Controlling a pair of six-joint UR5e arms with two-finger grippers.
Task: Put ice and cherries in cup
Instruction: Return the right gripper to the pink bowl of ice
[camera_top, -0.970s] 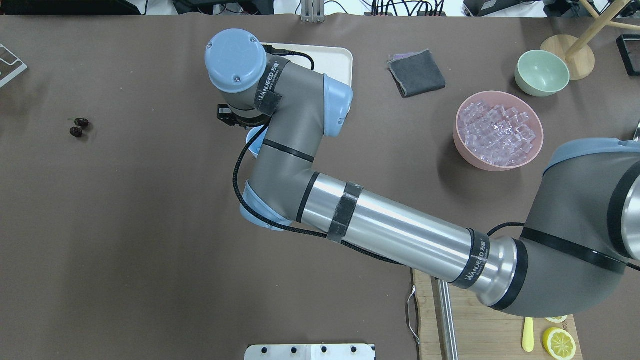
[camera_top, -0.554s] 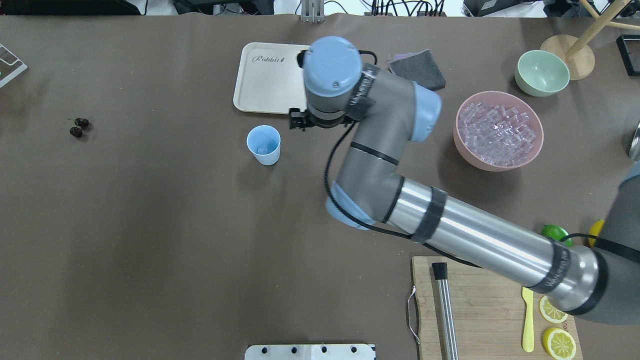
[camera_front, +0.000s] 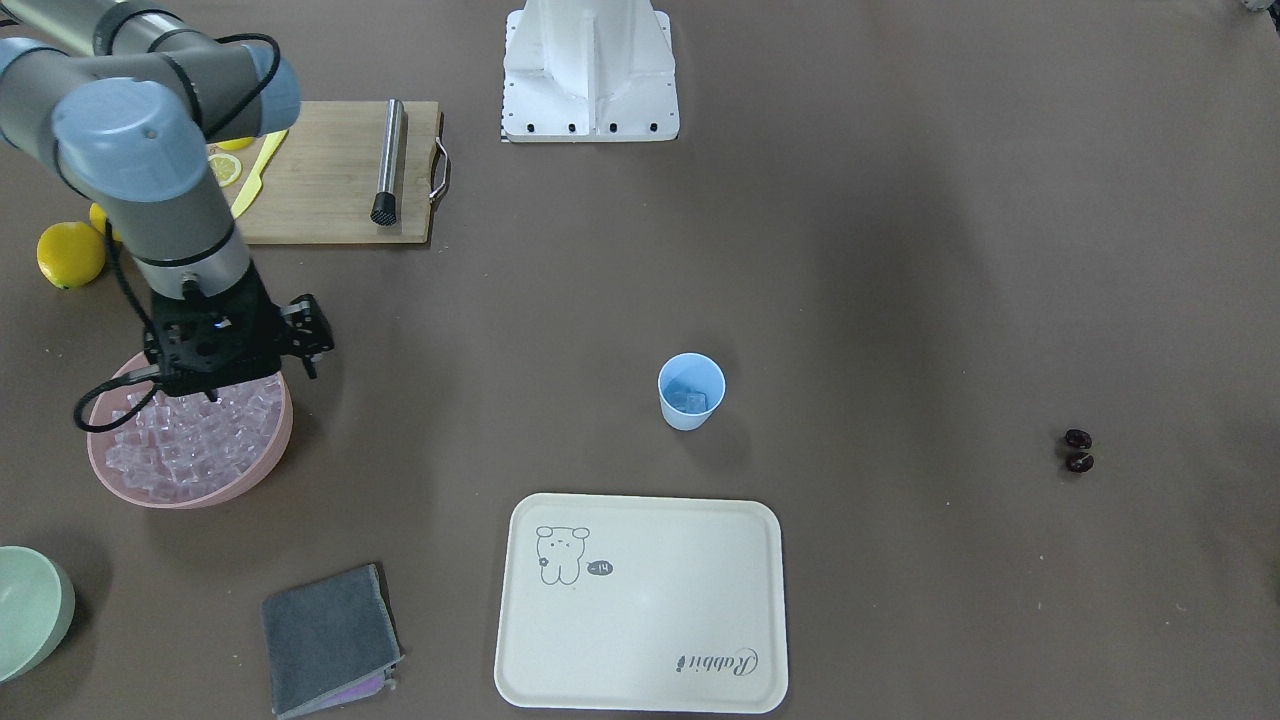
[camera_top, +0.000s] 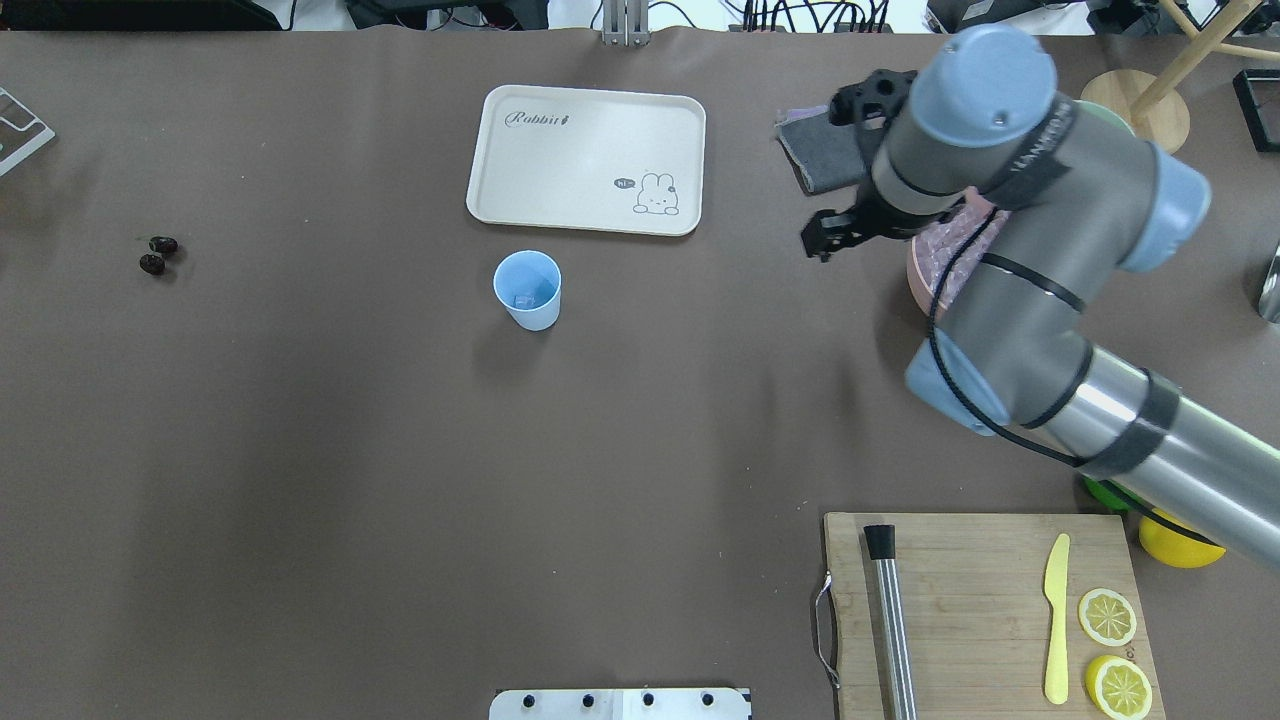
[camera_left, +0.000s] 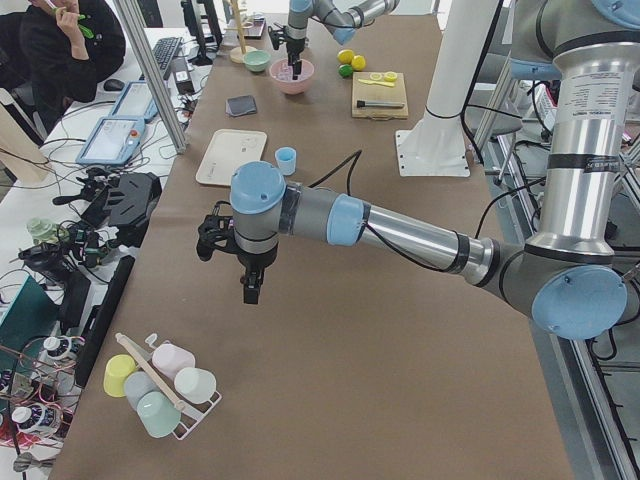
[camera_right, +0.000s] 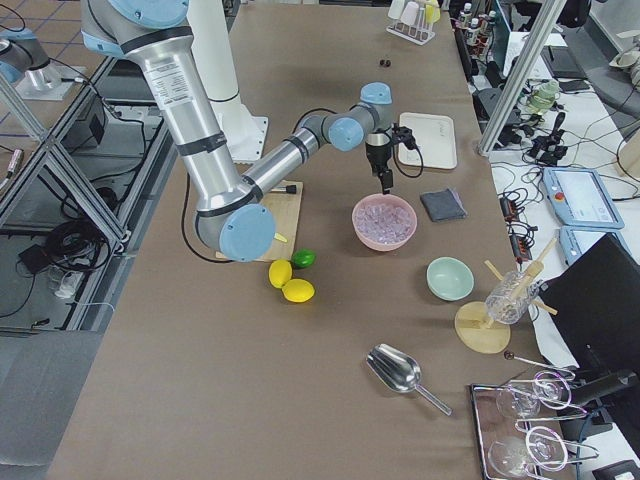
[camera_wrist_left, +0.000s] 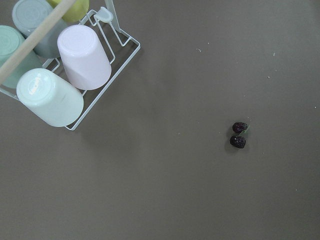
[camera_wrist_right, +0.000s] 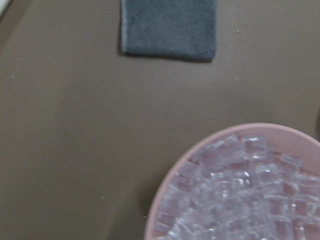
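Observation:
The light blue cup stands upright in mid-table, also in the front view, with one ice cube in its bottom. The ice fills a pink bowl. My right gripper hangs just above the ice at the bowl's near-robot side; its fingers are open. The two cherries lie far left on the table, and below the left wrist camera. My left gripper hovers above the table near them; I cannot tell its state.
A cream tray lies beyond the cup. A grey cloth and a pale green bowl sit near the pink bowl. A cutting board holds a muddler, a knife and lemon slices. A cup rack is near the cherries.
My right arm has swung from over the cup to the right, to above the pink ice bowl. The cup is now uncovered with an ice cube in it.

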